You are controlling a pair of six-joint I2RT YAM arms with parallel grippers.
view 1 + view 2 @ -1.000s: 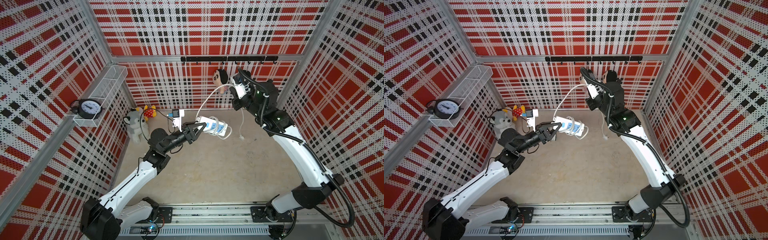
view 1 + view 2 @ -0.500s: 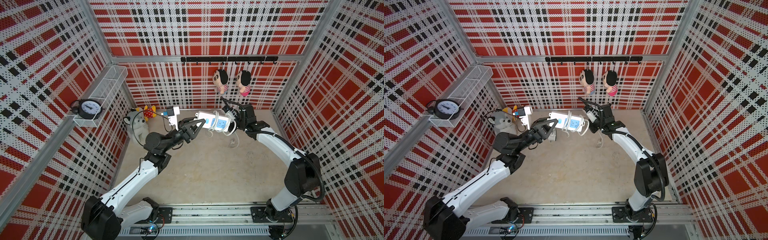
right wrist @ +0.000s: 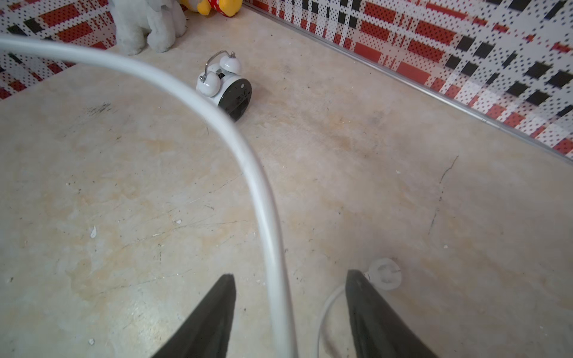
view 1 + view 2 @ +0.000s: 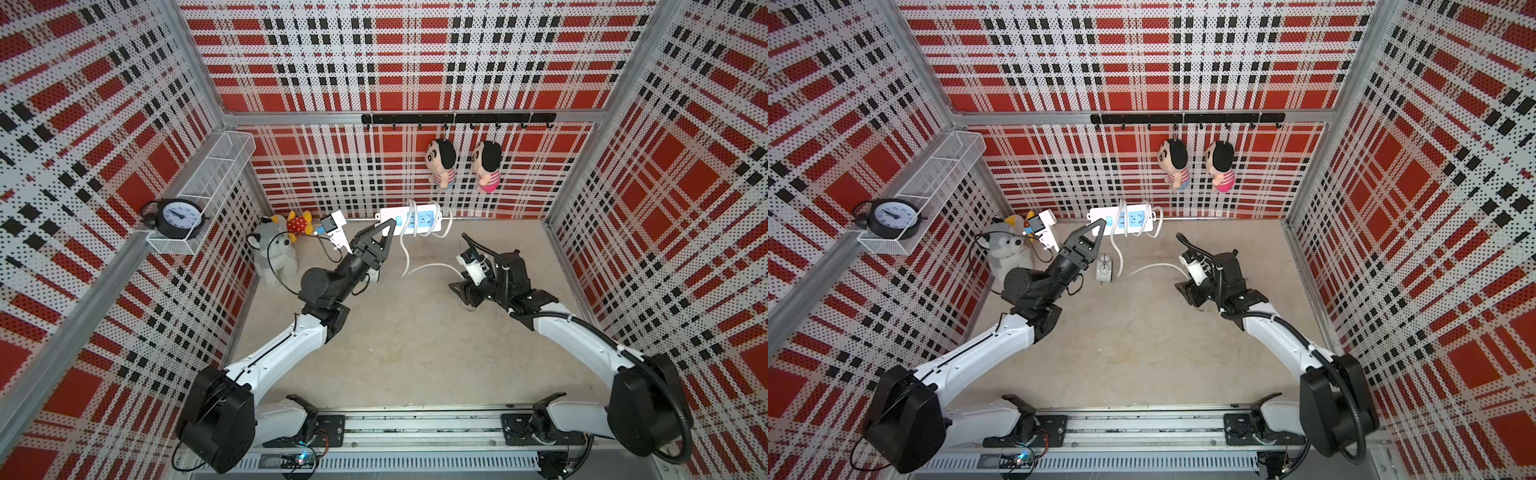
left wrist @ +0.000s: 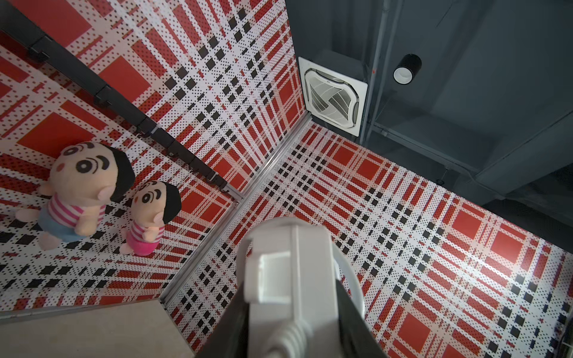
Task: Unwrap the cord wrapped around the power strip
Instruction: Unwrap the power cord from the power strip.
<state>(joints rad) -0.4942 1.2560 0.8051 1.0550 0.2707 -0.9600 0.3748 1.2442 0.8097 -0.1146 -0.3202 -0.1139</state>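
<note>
Far left, a black clock (image 4: 174, 214) sits on a wire shelf (image 4: 216, 174). Below it, a grey plush dog (image 4: 274, 253) partly hides a yellow plush (image 4: 297, 222). The left gripper (image 4: 384, 228) is clamped on one end of the power strip (image 4: 415, 217), holding it raised near the back wall. In the left wrist view the frame edge cuts off the strip's lower end and the socket face is turned away. The cord (image 4: 432, 266) loops round the strip – the exact turn count is hard to read – then hangs clear of the floor and runs toward the right gripper (image 3: 290, 274). Its jaws stand apart with the cord passing between them, unpinched. The plug (image 3: 386, 274) lies on the floor, partly behind one finger, and is mostly hidden in both top views. A white alarm clock (image 4: 1104, 269) stands beside the hanging cord. Two dolls (image 4: 442, 164) hang from a black hook rail (image 4: 457, 118). The floor (image 3: 341, 139) is beige, scuffed and cracked, and the walls are perforated red-black-white plaid. The left wrist view also shows a dark ceiling with a vent (image 5: 333, 96).
</note>
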